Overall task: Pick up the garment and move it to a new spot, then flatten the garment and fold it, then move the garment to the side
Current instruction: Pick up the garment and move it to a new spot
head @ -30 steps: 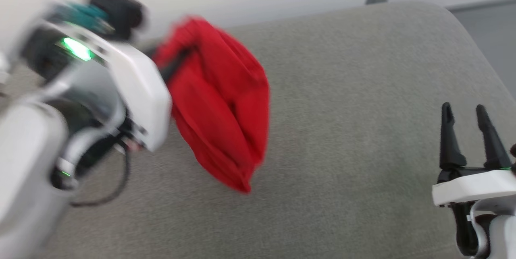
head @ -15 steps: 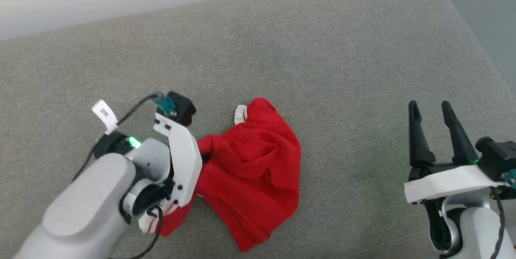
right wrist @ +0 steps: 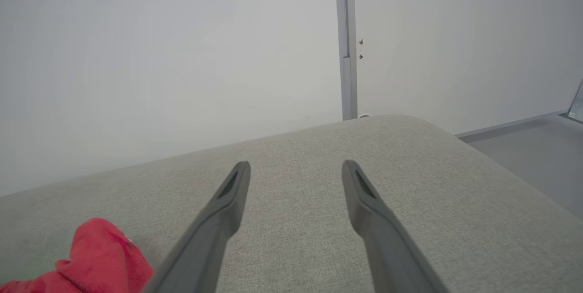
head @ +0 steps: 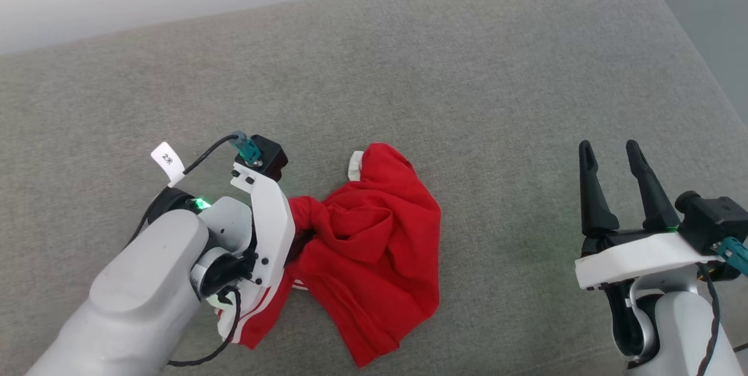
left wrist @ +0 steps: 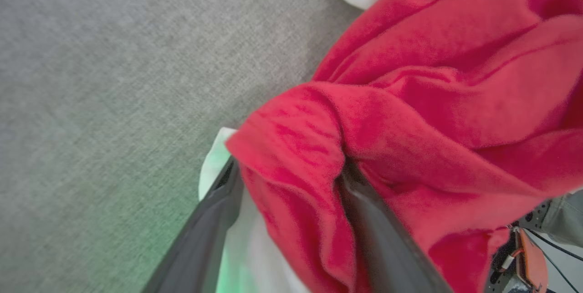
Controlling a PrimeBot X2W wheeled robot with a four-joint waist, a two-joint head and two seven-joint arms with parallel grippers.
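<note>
Left hand [left wrist: 288,170] spread, garment [head: 374,247] bunch loose between fingers [left wrist: 200,233]; retreat toward 8 o'clock without snagging. Right hand [head: 609,151] spread.

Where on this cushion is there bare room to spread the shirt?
The widest bare stretch of cushion runs between the shirt and the far edge; another lies between shirt and right tool. Crowded: near left, where the left tool meets the shirt.

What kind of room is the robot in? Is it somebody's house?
Probably a bare indoor workroom, though I can't be sure: a plain white wall, a smooth grey floor, and a big grey fabric-covered cushion with one crumpled red shirt on it.
</note>
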